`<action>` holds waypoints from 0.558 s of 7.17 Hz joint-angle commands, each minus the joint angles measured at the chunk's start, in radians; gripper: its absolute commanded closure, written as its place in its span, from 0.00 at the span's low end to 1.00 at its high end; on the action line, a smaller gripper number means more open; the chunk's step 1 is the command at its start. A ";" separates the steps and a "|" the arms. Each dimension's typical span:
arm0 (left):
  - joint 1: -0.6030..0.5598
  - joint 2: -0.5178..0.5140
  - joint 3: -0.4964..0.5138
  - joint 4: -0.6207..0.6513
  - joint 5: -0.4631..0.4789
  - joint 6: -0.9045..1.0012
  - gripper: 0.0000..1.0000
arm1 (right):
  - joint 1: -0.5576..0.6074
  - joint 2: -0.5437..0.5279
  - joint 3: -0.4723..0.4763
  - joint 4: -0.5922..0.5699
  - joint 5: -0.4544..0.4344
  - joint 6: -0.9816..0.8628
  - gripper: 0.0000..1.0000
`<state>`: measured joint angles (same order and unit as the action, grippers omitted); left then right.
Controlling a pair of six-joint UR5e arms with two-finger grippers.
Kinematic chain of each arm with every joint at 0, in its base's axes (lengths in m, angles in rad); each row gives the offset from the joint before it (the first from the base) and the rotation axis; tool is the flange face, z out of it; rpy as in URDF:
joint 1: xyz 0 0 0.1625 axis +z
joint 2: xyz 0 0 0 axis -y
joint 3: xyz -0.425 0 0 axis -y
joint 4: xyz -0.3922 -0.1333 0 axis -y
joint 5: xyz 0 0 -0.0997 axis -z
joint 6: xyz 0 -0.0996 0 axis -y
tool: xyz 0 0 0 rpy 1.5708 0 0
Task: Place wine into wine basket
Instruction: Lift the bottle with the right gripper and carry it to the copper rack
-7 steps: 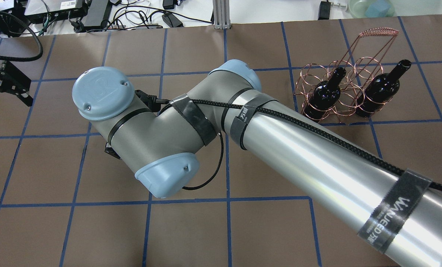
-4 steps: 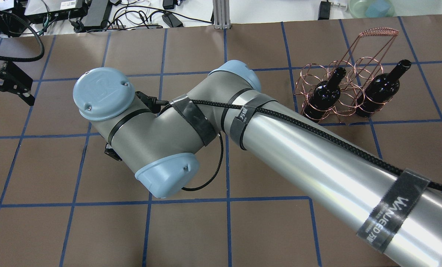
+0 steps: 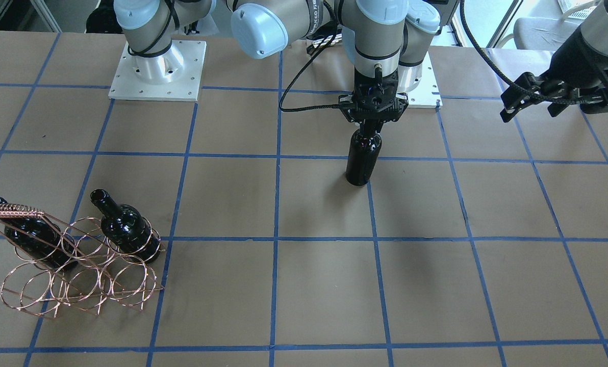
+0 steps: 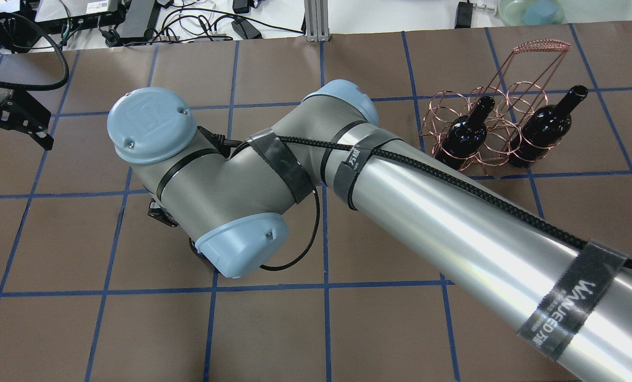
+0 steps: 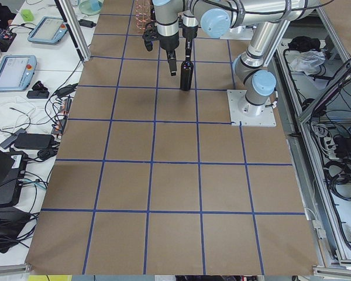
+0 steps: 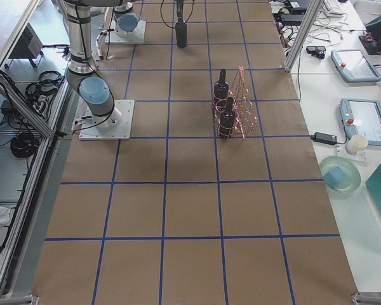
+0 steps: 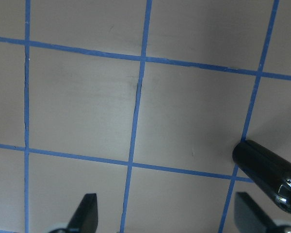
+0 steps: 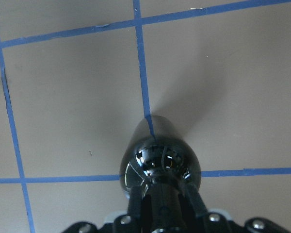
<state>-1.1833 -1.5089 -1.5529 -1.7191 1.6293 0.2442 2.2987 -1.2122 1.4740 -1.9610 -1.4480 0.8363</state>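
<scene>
Brown gridded worktop [image 3: 304, 285]; wine basket [image 3: 82, 288] holds two black bottles [image 3: 125, 227]. Right pincer [image 3: 368, 128] pinching neck of upright wine [image 3: 362, 160]; left pincer [image 3: 531, 108] spread, empty.

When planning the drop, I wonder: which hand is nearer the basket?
Right. The right hand, shut on the bottle's neck, is some way to the basket's left; the left hand hangs open much farther that way.
</scene>
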 commanded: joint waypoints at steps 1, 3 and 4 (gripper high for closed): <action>-0.002 0.001 0.001 0.007 -0.002 0.010 0.00 | -0.028 -0.044 -0.004 0.062 0.006 -0.009 1.00; -0.016 -0.001 0.002 0.007 -0.002 0.007 0.00 | -0.098 -0.091 -0.006 0.129 0.006 -0.052 1.00; -0.063 -0.001 0.002 0.012 -0.006 -0.008 0.00 | -0.170 -0.162 -0.007 0.222 0.005 -0.100 1.00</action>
<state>-1.2071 -1.5086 -1.5514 -1.7113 1.6268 0.2483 2.2019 -1.3065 1.4681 -1.8303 -1.4425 0.7855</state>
